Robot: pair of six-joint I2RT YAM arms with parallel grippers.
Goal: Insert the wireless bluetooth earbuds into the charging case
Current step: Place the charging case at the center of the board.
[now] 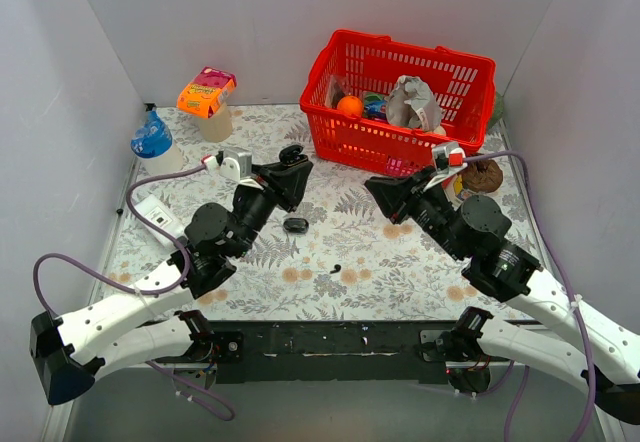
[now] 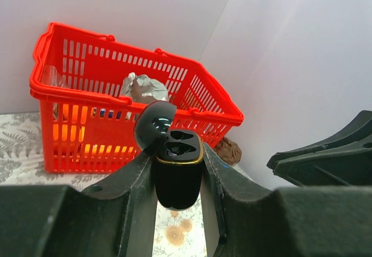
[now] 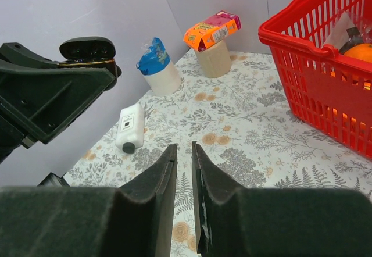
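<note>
One loose earbud (image 1: 335, 267): tiny, light, slick; I'd pinch its body. Left gripper (image 2: 176, 164) clamps charging case (image 2: 177, 187), right gripper (image 3: 183, 149) nearly closed, empty.

Red basket (image 1: 385, 148), black charging case (image 2: 177, 181), floral table (image 1: 400, 262)

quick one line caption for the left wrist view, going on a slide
Left gripper clamped on the open charging case, lid flipped back, with the red basket behind.

basket (image 1: 400, 102) back R, bottle (image 1: 152, 142) back L, charging case (image 2: 177, 178) in L hand (image 1: 293, 164), earbud (image 1: 336, 268) mid table (image 1: 400, 262)
</note>
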